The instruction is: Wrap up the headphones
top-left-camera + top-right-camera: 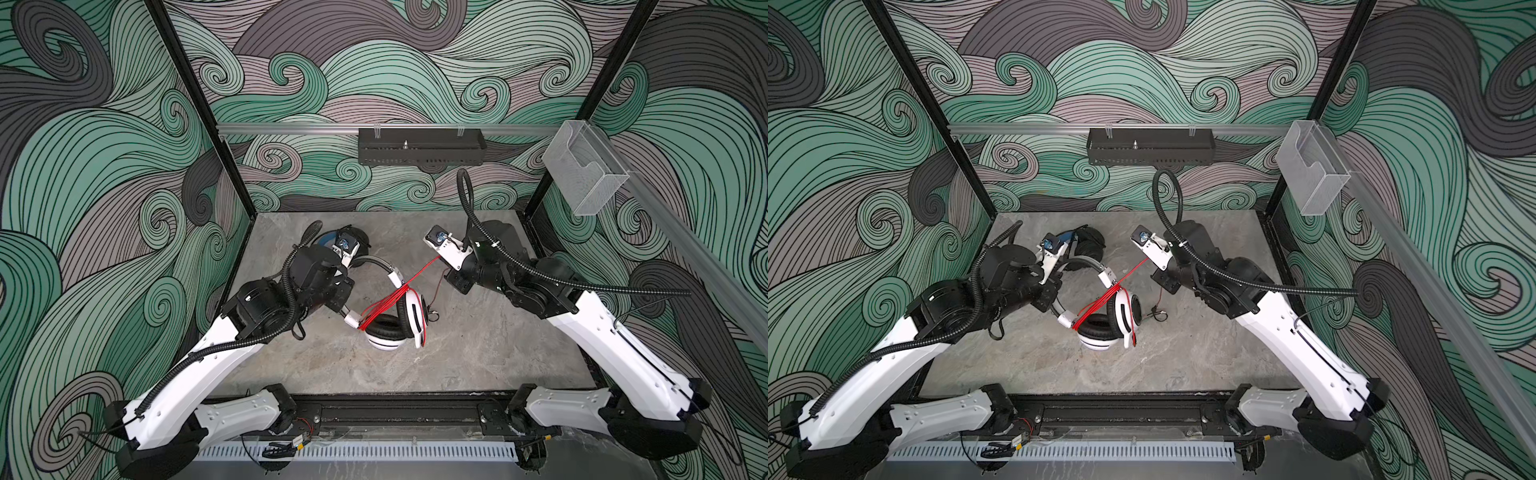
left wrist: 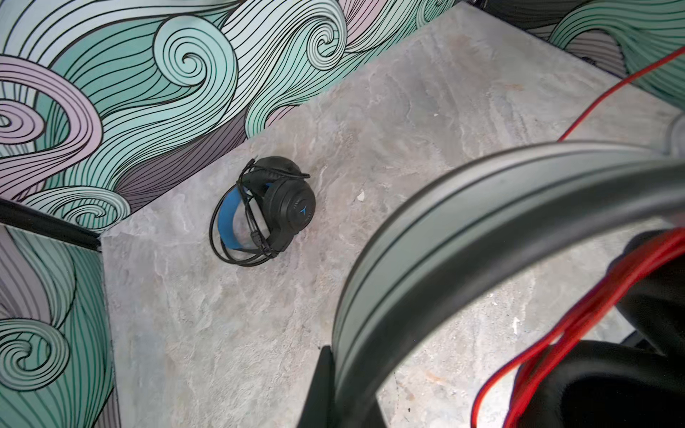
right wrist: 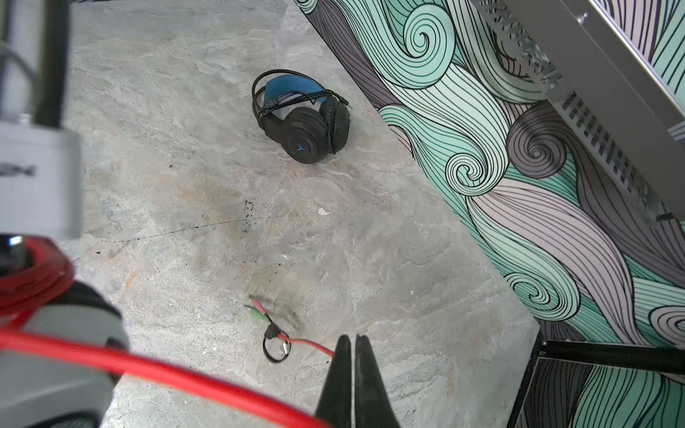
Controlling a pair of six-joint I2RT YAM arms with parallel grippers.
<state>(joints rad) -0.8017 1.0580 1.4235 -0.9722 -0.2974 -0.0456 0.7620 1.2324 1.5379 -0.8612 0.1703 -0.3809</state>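
Top views, white headset (image 1: 399,322): one, with black cushions, at the middle of the table (image 1: 478,357) between my two arms; in both top views its cups sit low and the headband arches toward my left arm.
Red cable (image 1: 386,305): one; several turns cross the headset from slider to slider, too close together to count. One strand runs taut to my right gripper, and the tail hangs down from there.
Left gripper (image 2: 328,374): closed on the white headset's grey headband (image 2: 482,207); both fingers show, one on each side of the band.
Right gripper (image 3: 354,367): fingers together, pinching the red cable.
Plugs (image 3: 257,310): two, one pink and one green, blurred, at the cable's end beside a small black loop (image 3: 276,348).
Black headset (image 2: 267,211): one, with blue headband lining and a black cable wound around it, on the table near the back wall, well apart from the white one.
Writing: a blue arrowhead mark on the black cup; the dark lettering on the white slider (image 3: 37,166) is too blurred to read.
Count: two headsets, two arms.
Rail: one black tray (image 1: 419,145) and one clear holder (image 1: 582,170).
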